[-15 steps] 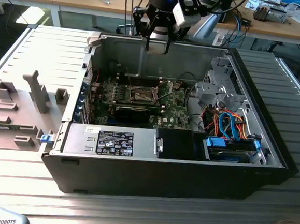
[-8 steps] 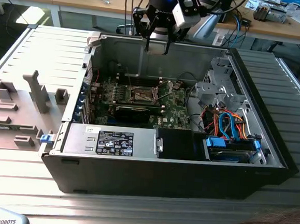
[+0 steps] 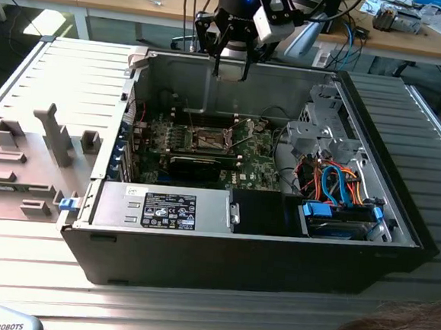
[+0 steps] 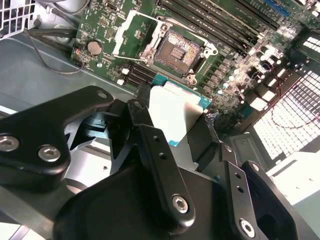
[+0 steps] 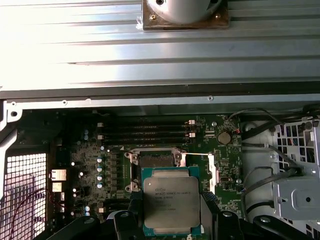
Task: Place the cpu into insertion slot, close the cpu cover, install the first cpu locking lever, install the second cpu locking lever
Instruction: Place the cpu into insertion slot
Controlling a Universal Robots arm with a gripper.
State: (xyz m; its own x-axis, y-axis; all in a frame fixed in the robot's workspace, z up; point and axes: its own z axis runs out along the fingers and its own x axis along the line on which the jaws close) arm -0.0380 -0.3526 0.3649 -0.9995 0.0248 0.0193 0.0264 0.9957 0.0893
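Black two-finger gripper (image 5: pixel 171 220): fingers (image 4: pixel 155 150) pinch opposite edges of small square silvery-topped cpu (image 5: pixel 171 205) | past the fingertips: square dark metal-rimmed insertion slot (image 5: pixel 156 161), uncovered, apart from the chip | beside it: thin silvery cpu cover (image 5: pixel 211 172) swung open | farther: long black memory slots (image 5: pixel 145 131)

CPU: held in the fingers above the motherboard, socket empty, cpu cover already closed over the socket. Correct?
No. The cpu cover is open, swung back beside the insertion slot, as the second wrist view shows. The rest holds: the gripper holds the cpu above the motherboard, and the slot is empty.
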